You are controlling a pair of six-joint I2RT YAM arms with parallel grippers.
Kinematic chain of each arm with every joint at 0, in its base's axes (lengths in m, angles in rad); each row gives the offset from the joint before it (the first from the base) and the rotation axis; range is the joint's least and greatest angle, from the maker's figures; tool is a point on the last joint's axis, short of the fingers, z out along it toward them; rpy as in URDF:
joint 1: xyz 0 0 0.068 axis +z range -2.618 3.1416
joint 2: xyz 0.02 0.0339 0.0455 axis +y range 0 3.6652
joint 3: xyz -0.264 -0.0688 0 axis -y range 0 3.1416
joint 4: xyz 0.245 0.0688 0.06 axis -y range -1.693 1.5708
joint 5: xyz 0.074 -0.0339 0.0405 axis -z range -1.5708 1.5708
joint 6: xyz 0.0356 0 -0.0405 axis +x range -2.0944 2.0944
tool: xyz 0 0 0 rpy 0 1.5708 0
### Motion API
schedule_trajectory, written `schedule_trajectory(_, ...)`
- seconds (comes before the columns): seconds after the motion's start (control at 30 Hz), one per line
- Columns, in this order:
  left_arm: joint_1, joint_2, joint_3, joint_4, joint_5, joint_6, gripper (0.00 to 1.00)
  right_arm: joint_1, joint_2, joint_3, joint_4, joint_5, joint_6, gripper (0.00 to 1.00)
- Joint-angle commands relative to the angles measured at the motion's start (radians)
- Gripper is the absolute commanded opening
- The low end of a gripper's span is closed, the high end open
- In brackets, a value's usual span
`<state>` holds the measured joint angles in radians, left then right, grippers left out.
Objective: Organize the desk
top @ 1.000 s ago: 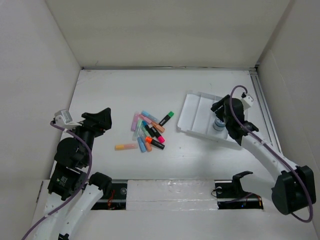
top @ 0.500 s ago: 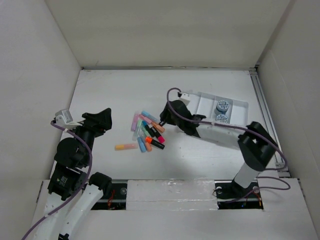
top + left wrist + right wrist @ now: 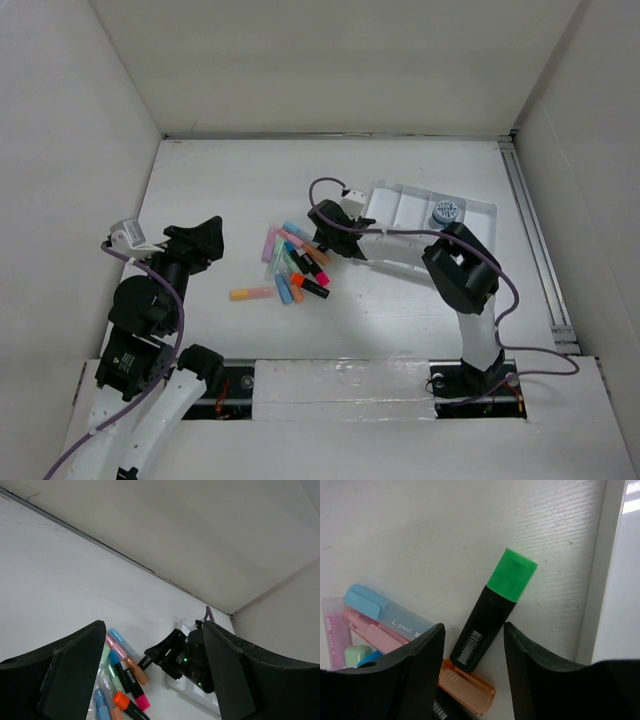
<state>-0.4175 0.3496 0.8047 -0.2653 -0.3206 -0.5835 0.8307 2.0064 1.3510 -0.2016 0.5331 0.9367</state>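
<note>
The desk (image 3: 230, 180) is a white tabletop walled by white panels. A pile of several coloured highlighters (image 3: 290, 268) lies at its middle. My right gripper (image 3: 330, 236) reaches left to the pile's right edge. In the right wrist view it (image 3: 474, 630) is open, with its fingers on either side of a black highlighter with a green cap (image 3: 495, 607) that lies on the desk. That highlighter is hidden under the gripper in the top view. My left gripper (image 3: 203, 240) is open and empty, left of the pile; it (image 3: 154, 625) looks at the pile from a distance.
A white compartmented tray (image 3: 405, 205) lies at the back right under the right arm, with a round blue-topped thing (image 3: 446, 212) in it. Its rim (image 3: 605, 555) runs just right of the green highlighter. An orange highlighter (image 3: 465, 685) touches the green one's black end.
My right arm has swung from the tray leftward to the highlighter pile and now straddles the green highlighter. The tray lies where it did a second ago. The left arm has not moved.
</note>
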Motion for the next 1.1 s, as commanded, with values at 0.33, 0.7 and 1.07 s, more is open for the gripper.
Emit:
schedule_trajectory(0.33,-0.003,-0.011,-0.002,0.044,0.009,0.016,0.74,-0.022,0.1,0.122,-0.093,0.027,0.033,0.4)
schedule_trajectory(0.7,-0.003,-0.014,-0.002,0.044,0.008,0.017,0.74,-0.031,0.112,0.149,-0.125,0.005,-0.009,0.2)
schedule_trajectory(1.07,-0.003,-0.011,-0.002,0.046,0.011,0.016,0.74,-0.064,-0.115,0.031,0.045,-0.042,-0.033,0.1)
